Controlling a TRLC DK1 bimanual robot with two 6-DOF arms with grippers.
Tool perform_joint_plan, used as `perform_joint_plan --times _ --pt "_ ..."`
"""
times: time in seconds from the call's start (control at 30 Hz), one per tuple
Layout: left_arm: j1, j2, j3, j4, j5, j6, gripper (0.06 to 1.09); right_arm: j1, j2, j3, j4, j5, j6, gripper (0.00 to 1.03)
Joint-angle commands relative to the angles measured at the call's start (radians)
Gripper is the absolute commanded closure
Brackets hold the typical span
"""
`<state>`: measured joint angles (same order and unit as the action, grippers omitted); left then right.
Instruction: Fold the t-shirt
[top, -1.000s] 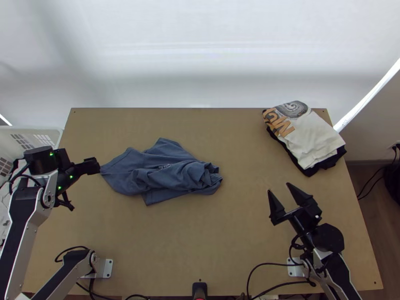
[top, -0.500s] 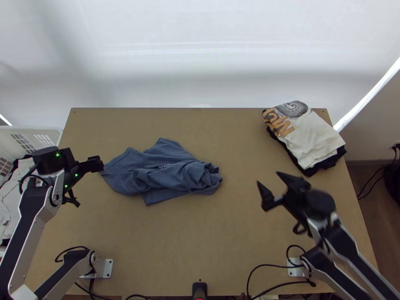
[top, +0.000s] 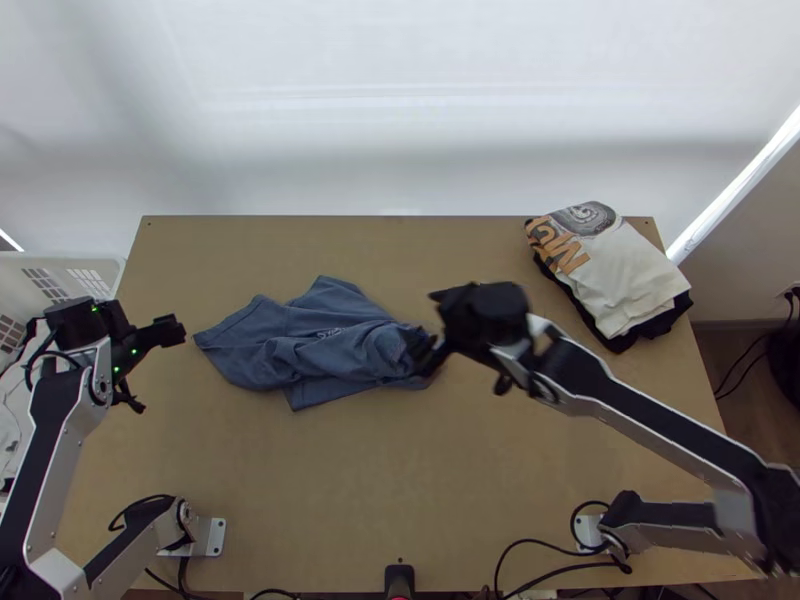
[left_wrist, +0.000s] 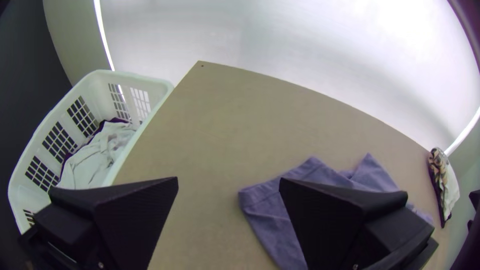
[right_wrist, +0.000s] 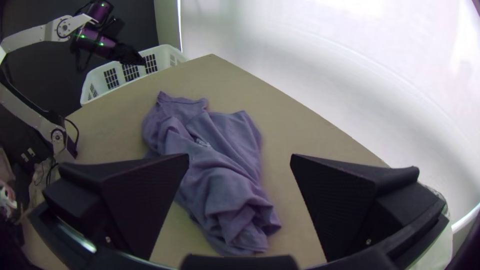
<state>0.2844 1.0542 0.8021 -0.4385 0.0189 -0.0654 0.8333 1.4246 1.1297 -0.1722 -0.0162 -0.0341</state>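
The blue t-shirt (top: 310, 345) lies bunched and wrinkled on the table, left of its middle, its right end crumpled. My right gripper (top: 425, 335) is at that crumpled end in the top view. In the right wrist view the right gripper (right_wrist: 240, 160) stands open, with the shirt (right_wrist: 215, 175) seen between and beyond its fingers, not gripped. At the table's left edge is my left gripper (top: 165, 332), just left of the shirt. The left wrist view shows the left gripper (left_wrist: 228, 182) open and empty, the shirt (left_wrist: 265, 210) partly behind one finger.
A folded stack of clothes, cream on black (top: 620, 275), lies at the table's back right. A white basket (left_wrist: 165, 90) holding light and dark cloth stands beside the left edge. Bare table (top: 400, 480) stretches in front of the shirt.
The right arm has swung in from the right, bringing its gripper to the shirt's right end. The left gripper has shifted slightly left over the last half second. The shirt lies nearly as before.
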Motion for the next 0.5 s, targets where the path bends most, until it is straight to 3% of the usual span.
perform_joint_plan --times 0.0,0.03,0.1,0.2,0.33,0.37,0.47 --pt "-0.036 0.058 0.006 -0.114 0.012 0.012 0.11 0.027 0.109 0.097 -0.039 0.001 0.085 0.1" --pt "-0.067 0.086 0.025 -0.164 0.016 -0.025 0.11 0.032 0.131 0.117 -0.046 0.002 0.112 0.1" --pt "-0.102 0.152 0.054 -0.261 0.116 -0.088 0.11 0.035 0.172 0.17 -0.079 0.001 0.188 0.1" --pt "-0.188 0.19 0.046 -0.279 0.174 -0.142 0.11 0.036 0.215 0.252 -0.168 0.001 0.287 0.1" --pt "-0.251 0.265 0.06 -0.266 0.179 -0.206 0.13 0.059 0.234 0.295 -0.207 0.001 0.31 0.1" --pt "-0.252 0.291 0.077 -0.281 0.193 -0.221 0.18 0.063 0.234 0.297 -0.207 0.001 0.312 0.1" --pt "-0.263 0.314 0.124 -0.347 0.257 -0.255 0.18 0.064 0.227 0.292 -0.211 0.002 0.315 0.1"
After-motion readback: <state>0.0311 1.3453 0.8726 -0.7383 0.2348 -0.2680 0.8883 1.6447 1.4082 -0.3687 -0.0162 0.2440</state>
